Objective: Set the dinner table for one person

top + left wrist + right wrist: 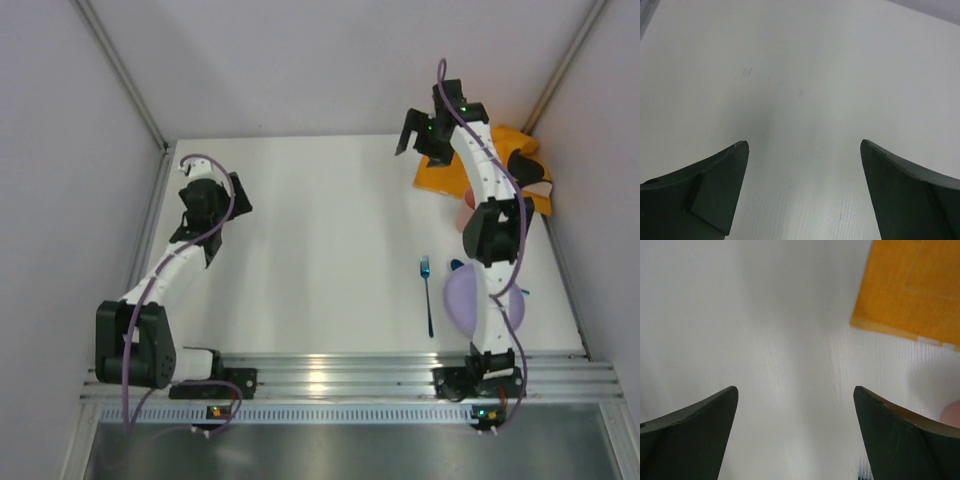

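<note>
Left gripper (pixel 805 145) and right gripper (pixel 795 389) both spread wide, empty, hanging above the plain matte white rectangular tabletop (pixel 320 250).

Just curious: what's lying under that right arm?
A lilac plate and an orange placemat lie beneath it, both partly covered by the arm. A pink bit and a blue bit peek out, too hidden to identify.

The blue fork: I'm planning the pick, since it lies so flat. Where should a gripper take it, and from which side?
Take the blue fork at mid-handle, coming straight down from above, jaws closing across its narrow width. It lies flat on the dinner table, handle toward the arms' bases, tines away. The open right gripper looks nearer.
</note>
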`<action>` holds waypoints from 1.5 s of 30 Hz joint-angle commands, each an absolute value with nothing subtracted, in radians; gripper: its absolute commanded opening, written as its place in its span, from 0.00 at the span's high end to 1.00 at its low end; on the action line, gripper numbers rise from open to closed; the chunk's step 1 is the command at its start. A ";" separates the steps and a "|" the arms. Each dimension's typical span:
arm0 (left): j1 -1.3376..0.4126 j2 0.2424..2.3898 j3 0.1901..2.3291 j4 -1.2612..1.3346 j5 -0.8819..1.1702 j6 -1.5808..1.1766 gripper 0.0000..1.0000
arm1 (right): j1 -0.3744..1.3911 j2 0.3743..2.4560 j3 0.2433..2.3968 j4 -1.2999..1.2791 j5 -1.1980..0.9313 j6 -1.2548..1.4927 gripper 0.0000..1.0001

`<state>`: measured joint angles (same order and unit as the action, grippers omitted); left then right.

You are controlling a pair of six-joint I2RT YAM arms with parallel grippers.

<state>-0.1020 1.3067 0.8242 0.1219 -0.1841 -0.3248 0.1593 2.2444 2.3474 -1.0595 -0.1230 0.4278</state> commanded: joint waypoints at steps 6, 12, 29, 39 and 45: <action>-0.107 1.382 0.946 -0.026 -0.215 -0.353 0.01 | 0.075 2.476 2.497 -0.919 -0.018 0.491 0.00; -0.107 1.393 0.949 -0.060 -0.216 -0.419 0.02 | 0.075 2.520 2.530 -0.864 0.103 0.420 0.00; -0.144 1.379 1.083 -0.227 -0.204 -0.534 0.02 | 0.086 2.669 2.572 -0.989 0.084 0.417 0.16; -0.146 1.348 1.049 -0.242 -0.195 -0.519 0.01 | 0.135 2.718 2.562 -1.063 0.020 0.399 0.84; -0.146 1.344 1.039 -0.248 -0.193 -0.495 0.02 | 0.173 2.721 2.553 -1.051 -0.073 0.414 1.00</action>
